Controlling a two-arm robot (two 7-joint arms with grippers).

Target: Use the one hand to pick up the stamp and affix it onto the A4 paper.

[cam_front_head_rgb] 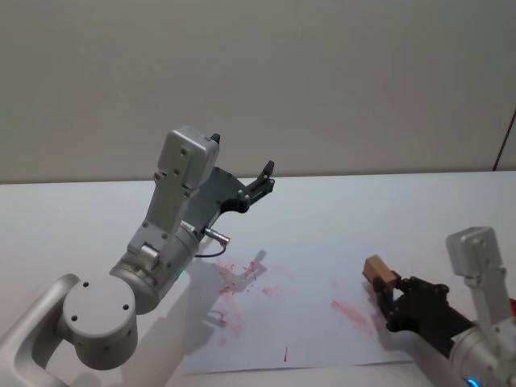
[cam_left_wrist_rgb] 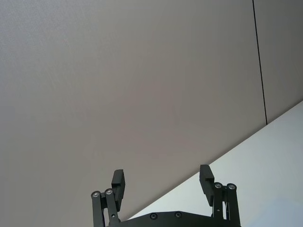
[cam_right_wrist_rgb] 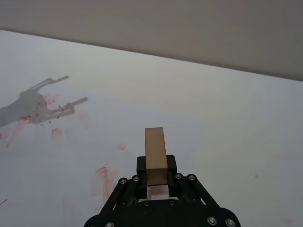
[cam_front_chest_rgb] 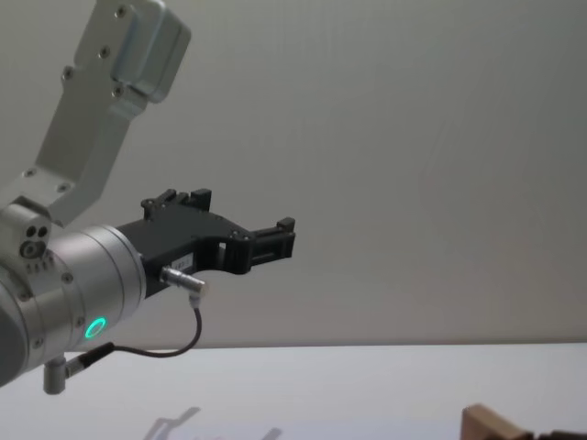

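Note:
The stamp (cam_front_head_rgb: 377, 271), a small light-brown wooden block, sticks out from between the fingers of my right gripper (cam_front_head_rgb: 385, 289), which is shut on it. In the right wrist view the stamp (cam_right_wrist_rgb: 155, 151) juts forward from the gripper (cam_right_wrist_rgb: 156, 170), just above the A4 paper (cam_right_wrist_rgb: 71, 156). The A4 paper (cam_front_head_rgb: 298, 322) lies flat on the table with red ink smears, and the stamp hangs over its right part. The stamp's corner (cam_front_chest_rgb: 491, 426) shows at the chest view's lower edge. My left gripper (cam_front_head_rgb: 266, 173) is raised high over the table, open and holding nothing (cam_left_wrist_rgb: 163, 182).
The white table (cam_front_head_rgb: 81, 226) runs back to a plain grey wall. My left arm's silver wrist with a green light (cam_front_chest_rgb: 92, 327) hangs above the paper's left part, and its shadow falls on the sheet (cam_right_wrist_rgb: 38, 99).

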